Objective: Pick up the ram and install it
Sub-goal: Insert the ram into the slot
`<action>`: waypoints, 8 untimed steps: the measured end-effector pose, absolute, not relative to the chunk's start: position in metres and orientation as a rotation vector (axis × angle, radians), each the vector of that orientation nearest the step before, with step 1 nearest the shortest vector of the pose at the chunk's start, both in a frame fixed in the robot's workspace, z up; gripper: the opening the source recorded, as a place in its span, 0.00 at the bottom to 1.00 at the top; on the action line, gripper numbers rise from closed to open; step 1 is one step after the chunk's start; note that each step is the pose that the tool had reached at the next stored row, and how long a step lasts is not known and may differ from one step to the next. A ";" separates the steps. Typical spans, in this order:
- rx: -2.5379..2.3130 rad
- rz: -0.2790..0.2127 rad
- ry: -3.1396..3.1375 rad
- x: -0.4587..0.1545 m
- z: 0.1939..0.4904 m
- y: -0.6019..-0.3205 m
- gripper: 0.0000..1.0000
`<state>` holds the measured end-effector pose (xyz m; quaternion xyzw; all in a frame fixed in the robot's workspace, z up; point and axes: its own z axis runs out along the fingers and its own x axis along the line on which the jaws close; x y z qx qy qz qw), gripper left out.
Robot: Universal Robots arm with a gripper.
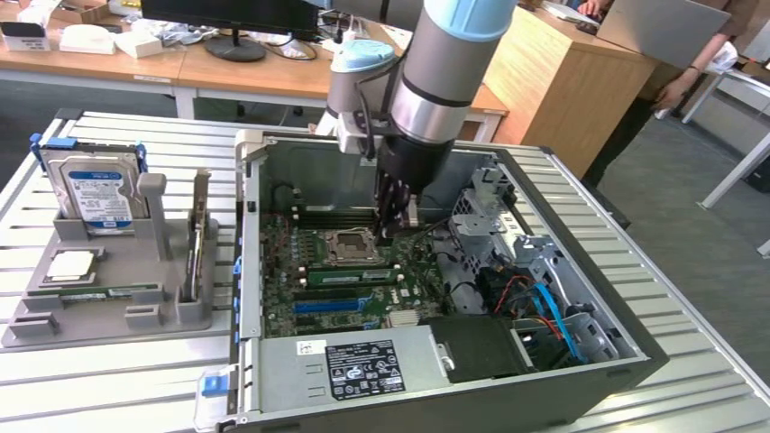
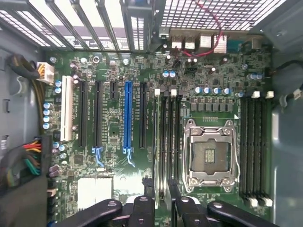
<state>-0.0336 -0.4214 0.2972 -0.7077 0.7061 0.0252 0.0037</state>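
- One big open computer case (image 1: pixel 632 356) lies on one slatted table (image 1: pixel 108 383).
- One robot arm (image 1: pixel 439 81) reaches down into the case.
- One gray holder (image 1: pixel 108 317) carries one hard drive (image 1: pixel 96 185) and one green stick (image 1: pixel 94 291).
- One gripper (image 1: pixel 407 227) hovers by the chip socket (image 1: pixel 352 244), its fingers (image 2: pixel 182 210) apart and holding nothing.
- One ram (image 1: pixel 349 276) sits in a board slot beside that socket.
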 end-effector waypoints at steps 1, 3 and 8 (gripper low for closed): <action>-2.218 0.079 2.213 -0.034 0.300 -0.421 0.25; -2.218 0.079 2.213 -0.034 0.305 -0.421 0.25; -2.218 0.079 2.213 -0.034 0.318 -0.421 0.25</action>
